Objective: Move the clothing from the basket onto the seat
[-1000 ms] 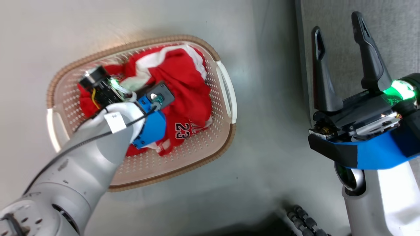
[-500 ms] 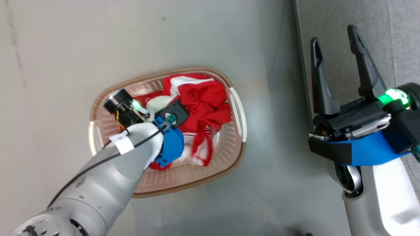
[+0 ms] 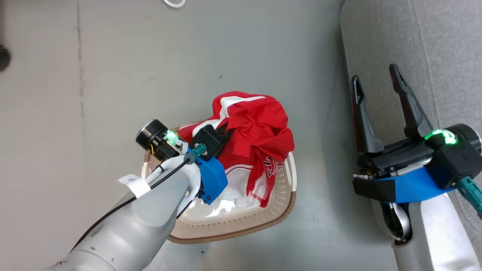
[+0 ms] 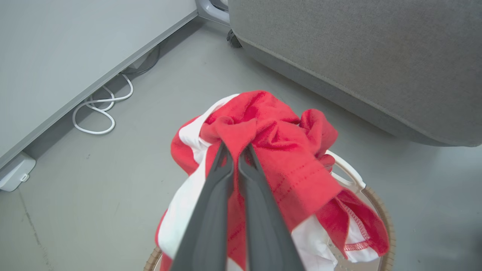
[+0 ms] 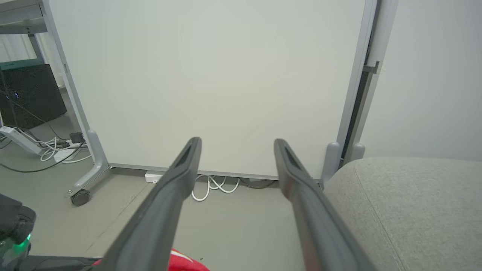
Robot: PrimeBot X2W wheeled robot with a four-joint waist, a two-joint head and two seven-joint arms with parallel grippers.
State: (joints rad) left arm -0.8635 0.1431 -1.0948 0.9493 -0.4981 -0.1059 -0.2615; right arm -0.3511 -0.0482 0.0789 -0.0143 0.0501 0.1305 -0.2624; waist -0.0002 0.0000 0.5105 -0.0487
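While the left gripper point(image 4: 235, 146) is closed on a bunched fold of the red clothing point(image 3: 263, 128), held up just above the basket point(image 3: 244, 230), the right gripper point(image 3: 373, 73) stands wide and empty right of the basket, by the edge of the grey seat point(image 3: 433, 45)

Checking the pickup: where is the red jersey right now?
Head view, centre: the jersey hangs pinched in the left end effector over the basket, left of the grey seat.

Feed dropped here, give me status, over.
Left gripper shut on jersey, bunched above basket, tail inside it. Right gripper open, empty, near seat. No obstacle seen toward seat.
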